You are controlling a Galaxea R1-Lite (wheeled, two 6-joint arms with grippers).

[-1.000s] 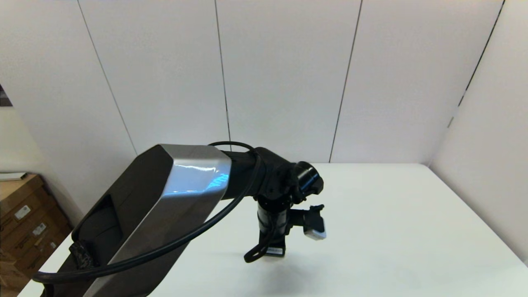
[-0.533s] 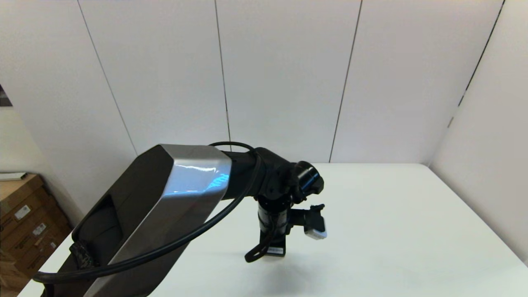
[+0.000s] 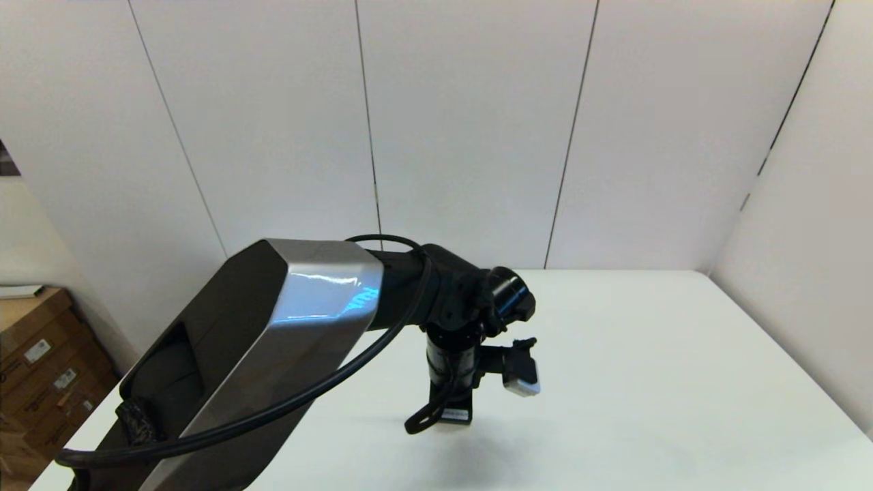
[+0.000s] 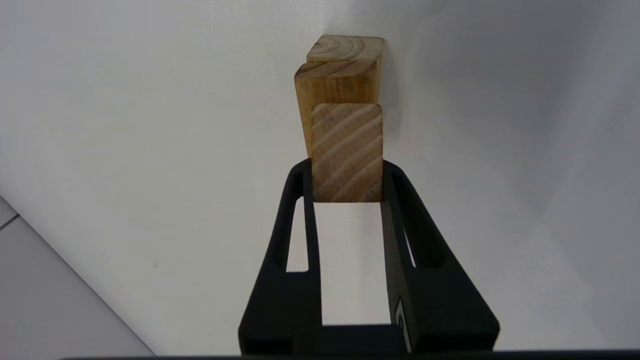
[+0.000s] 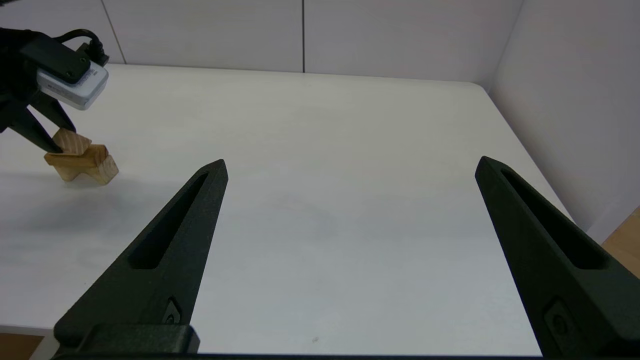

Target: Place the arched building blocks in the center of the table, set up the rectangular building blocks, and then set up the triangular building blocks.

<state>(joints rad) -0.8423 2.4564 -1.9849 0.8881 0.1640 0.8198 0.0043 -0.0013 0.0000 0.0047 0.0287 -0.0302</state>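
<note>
At 1 white table [image 5: 320,150] are several visible wooden blocks [image 4: 345,150] and 2 grippers, 1 per arm.

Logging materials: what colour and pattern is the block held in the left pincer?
Light-brown wood block with slanting grain stripes, best seen in the left wrist view.

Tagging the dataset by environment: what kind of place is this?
Likely a robotics lab test cell, not a home. A bare white table boxed in by plain white wall panels, cardboard boxes stacked beside it, and only wooden blocks as props.
</note>
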